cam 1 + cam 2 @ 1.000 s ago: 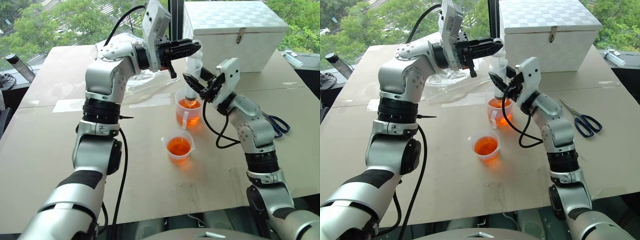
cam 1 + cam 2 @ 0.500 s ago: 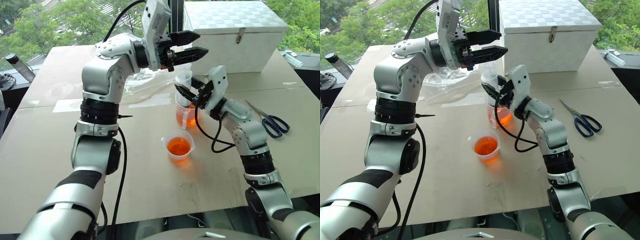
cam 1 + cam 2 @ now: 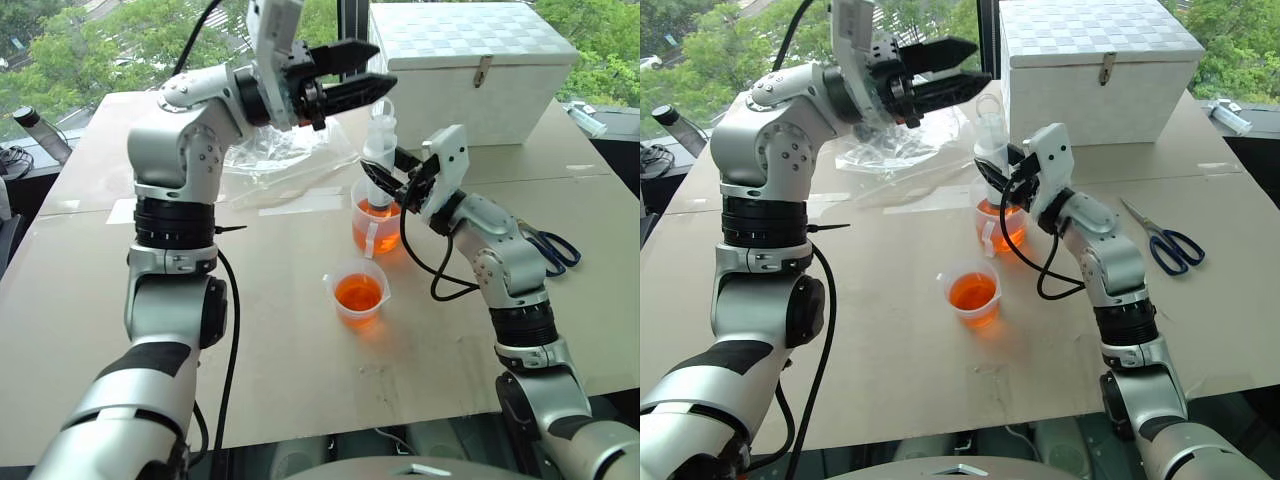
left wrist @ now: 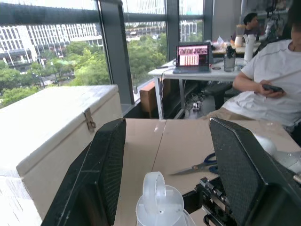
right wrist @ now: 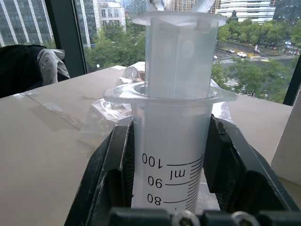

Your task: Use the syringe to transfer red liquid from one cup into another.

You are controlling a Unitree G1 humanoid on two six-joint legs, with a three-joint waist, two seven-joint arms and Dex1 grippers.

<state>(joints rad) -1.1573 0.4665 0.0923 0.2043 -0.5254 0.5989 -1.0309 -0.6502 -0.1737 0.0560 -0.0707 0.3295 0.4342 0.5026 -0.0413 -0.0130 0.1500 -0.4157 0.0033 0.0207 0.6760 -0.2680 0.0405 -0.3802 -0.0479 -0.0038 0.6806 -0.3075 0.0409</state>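
Note:
The syringe (image 3: pixel 379 150) stands upright with its tip down in the taller cup (image 3: pixel 375 228), which holds red liquid (image 3: pixel 378 215). My right gripper (image 3: pixel 386 182) is shut on the syringe's barrel (image 5: pixel 169 155), just under its flange. My left gripper (image 3: pixel 381 64) hangs open above and slightly left of the white plunger ring (image 4: pixel 155 189), apart from it, with its fingers (image 4: pixel 104 172) standing wide. The smaller cup (image 3: pixel 358 296), also holding red liquid, sits nearer to me on the table.
A white box (image 3: pixel 470 65) stands at the back right. A crumpled clear plastic bag (image 3: pixel 890 150) lies behind the cups. Blue-handled scissors (image 3: pixel 1170 246) lie to the right. A person sits at a desk beyond the table (image 4: pixel 268 89).
My left gripper was shut on the plunger top; it has let go, opened and risen up and to the left. The syringe stays in the taller cup, in my right gripper.

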